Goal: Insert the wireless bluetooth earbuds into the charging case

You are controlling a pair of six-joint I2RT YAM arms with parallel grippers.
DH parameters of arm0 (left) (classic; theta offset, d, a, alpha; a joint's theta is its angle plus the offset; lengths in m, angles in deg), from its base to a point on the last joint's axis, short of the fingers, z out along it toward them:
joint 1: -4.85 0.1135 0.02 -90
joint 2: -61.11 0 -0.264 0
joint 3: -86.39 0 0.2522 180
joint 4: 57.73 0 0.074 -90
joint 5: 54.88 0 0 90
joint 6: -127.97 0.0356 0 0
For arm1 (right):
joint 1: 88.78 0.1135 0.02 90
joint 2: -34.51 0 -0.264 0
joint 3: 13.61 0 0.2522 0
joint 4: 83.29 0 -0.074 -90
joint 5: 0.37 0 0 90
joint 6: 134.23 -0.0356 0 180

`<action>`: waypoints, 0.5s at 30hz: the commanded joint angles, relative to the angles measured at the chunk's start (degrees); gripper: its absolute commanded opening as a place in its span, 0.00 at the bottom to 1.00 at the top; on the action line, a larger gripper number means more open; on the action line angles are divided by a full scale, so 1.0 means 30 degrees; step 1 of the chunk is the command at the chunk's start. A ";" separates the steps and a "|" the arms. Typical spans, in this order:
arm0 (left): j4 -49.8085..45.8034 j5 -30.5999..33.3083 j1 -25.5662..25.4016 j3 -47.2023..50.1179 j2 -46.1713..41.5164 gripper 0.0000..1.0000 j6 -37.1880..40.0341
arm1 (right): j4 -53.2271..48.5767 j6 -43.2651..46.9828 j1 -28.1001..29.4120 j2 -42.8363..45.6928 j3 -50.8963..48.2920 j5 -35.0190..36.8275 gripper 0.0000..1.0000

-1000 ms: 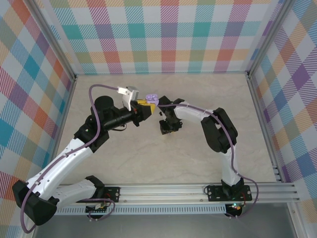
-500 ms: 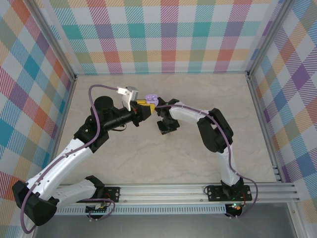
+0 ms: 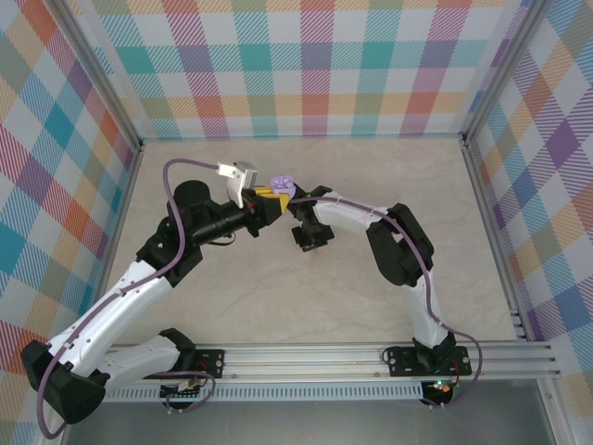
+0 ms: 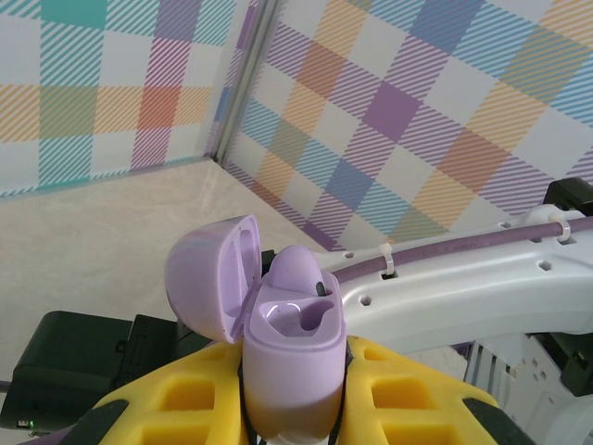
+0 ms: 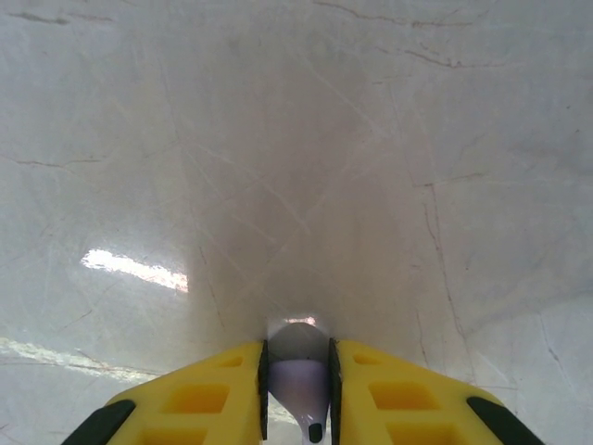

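Observation:
My left gripper (image 4: 292, 375) is shut on the lilac charging case (image 4: 295, 338), held upright between its yellow fingers (image 4: 176, 403). The lid (image 4: 206, 278) hangs open to the left. One lilac earbud (image 4: 301, 267) sits in the case's far socket; the near socket is bare. From above, the case (image 3: 283, 184) is raised mid-table at the left gripper's tip (image 3: 270, 197). My right gripper (image 5: 296, 357) is shut on a second lilac earbud (image 5: 298, 380), pinched between its pads just above the table. The right wrist (image 3: 312, 232) hangs close beside the case, to its right.
The pale marble tabletop (image 3: 371, 176) is walled by checked panels, with a metal corner post (image 4: 243, 83) at the back right. Both forearms crowd the middle, and the right arm's white link (image 4: 463, 297) passes just behind the case.
The right arm has edged left toward the case, and its fingers have closed further on the earbud. The left arm and case have hardly moved.

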 commanded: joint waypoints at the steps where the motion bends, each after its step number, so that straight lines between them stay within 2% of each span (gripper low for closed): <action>1: 0.0253 0.0102 0.0222 0.0180 -0.0393 0.00 -0.0047 | -0.0669 -0.0429 -0.0065 -0.0394 -0.0304 0.1003 0.21; 9: -0.0411 0.0979 0.0251 0.0072 -0.0296 0.00 0.0003 | 0.1755 -0.0764 -0.1420 0.1957 -0.2399 -0.1099 0.21; 15: -0.1184 0.2356 0.0816 0.0171 0.0616 0.00 -0.0647 | 0.4963 -0.1489 -0.3579 0.4538 -0.5112 -0.4884 0.21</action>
